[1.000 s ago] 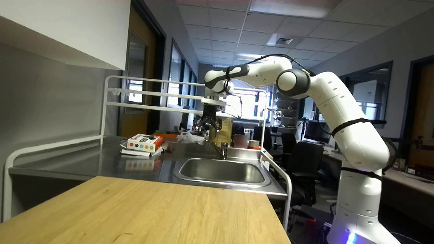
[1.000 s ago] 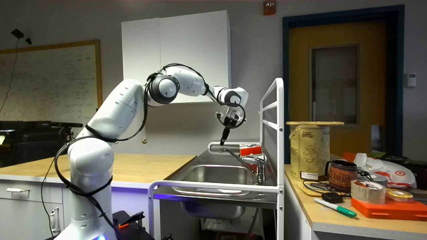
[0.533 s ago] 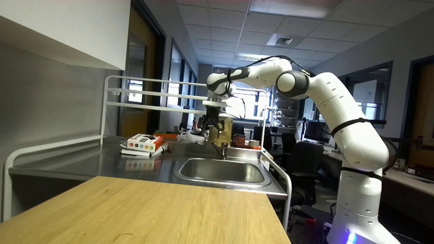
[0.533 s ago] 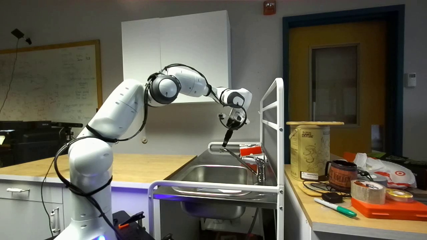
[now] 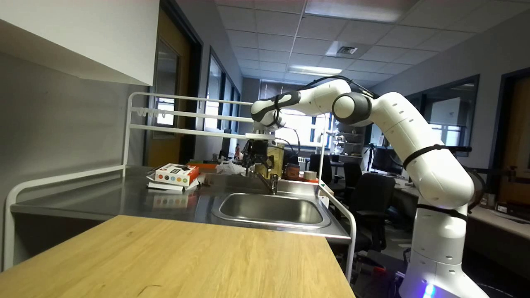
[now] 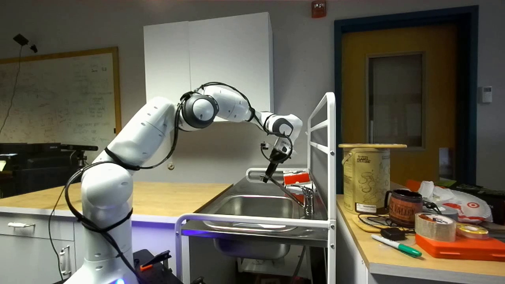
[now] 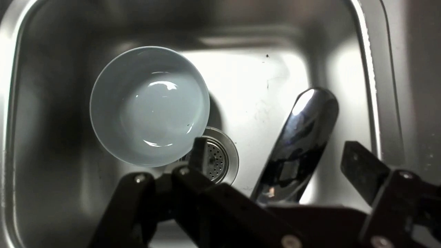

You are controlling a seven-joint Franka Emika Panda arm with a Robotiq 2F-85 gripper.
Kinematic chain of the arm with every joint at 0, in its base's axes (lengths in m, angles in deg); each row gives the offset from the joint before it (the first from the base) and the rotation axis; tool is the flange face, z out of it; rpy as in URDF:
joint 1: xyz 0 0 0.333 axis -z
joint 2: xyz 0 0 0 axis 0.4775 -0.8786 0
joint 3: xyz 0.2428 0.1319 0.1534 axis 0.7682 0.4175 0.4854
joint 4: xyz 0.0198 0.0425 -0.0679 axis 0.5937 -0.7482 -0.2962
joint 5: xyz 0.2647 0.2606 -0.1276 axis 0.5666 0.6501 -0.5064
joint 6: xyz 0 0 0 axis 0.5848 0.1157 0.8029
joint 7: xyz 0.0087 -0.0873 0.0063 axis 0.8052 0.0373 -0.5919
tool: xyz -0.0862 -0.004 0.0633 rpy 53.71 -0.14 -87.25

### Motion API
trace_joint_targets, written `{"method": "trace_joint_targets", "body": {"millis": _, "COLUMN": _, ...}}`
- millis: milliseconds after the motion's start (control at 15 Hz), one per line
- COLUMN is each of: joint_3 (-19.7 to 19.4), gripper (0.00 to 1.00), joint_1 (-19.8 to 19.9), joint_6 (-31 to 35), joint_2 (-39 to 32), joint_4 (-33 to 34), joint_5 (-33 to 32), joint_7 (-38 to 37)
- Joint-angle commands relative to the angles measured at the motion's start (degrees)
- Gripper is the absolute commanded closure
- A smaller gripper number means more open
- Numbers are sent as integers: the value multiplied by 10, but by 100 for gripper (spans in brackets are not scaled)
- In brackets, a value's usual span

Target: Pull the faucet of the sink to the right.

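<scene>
Right of centre in the wrist frame, the slim, shiny dark-metal faucet [image 7: 297, 146] lies over the rectangular stainless-steel sink [image 7: 248, 89], its long axis slanting from lower middle toward upper right. The black fingers [image 7: 363, 168] stand apart, seen one on each side of it; whether either touches it, I cannot tell. I judge that the sideways pull depends on this straddle being low enough.

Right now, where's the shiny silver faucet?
In the wrist view, the shiny silver faucet shows right of centre, over the rectangular stainless-steel sink, in the gap of the open black gripper and right of the round pale bowl.
</scene>
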Motion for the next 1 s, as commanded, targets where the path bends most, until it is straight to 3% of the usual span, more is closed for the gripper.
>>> {"method": "trace_joint_targets", "body": {"millis": 0, "joint_3": 7, "gripper": 0, "joint_1": 4, "joint_6": -11, "joint_2": -23, "joint_4": 25, "joint_5": 7, "joint_7": -27}}
{"method": "trace_joint_targets", "body": {"millis": 67, "joint_3": 7, "gripper": 18, "joint_1": 3, "joint_6": -12, "joint_2": -26, "joint_4": 26, "joint_5": 5, "joint_7": -28}}
{"method": "trace_joint_targets", "body": {"millis": 600, "joint_3": 8, "gripper": 80, "joint_1": 2, "joint_6": -11, "joint_2": -28, "joint_4": 21, "joint_5": 4, "joint_7": -23}}
{"method": "trace_joint_targets", "body": {"millis": 733, "joint_3": 6, "gripper": 93, "joint_1": 8, "joint_6": -10, "joint_2": -26, "joint_4": 18, "joint_5": 6, "joint_7": -21}}
{"method": "trace_joint_targets", "body": {"millis": 933, "joint_3": 5, "gripper": 98, "joint_1": 17, "joint_6": -9, "joint_2": -27, "joint_4": 17, "joint_5": 9, "joint_7": -16}}
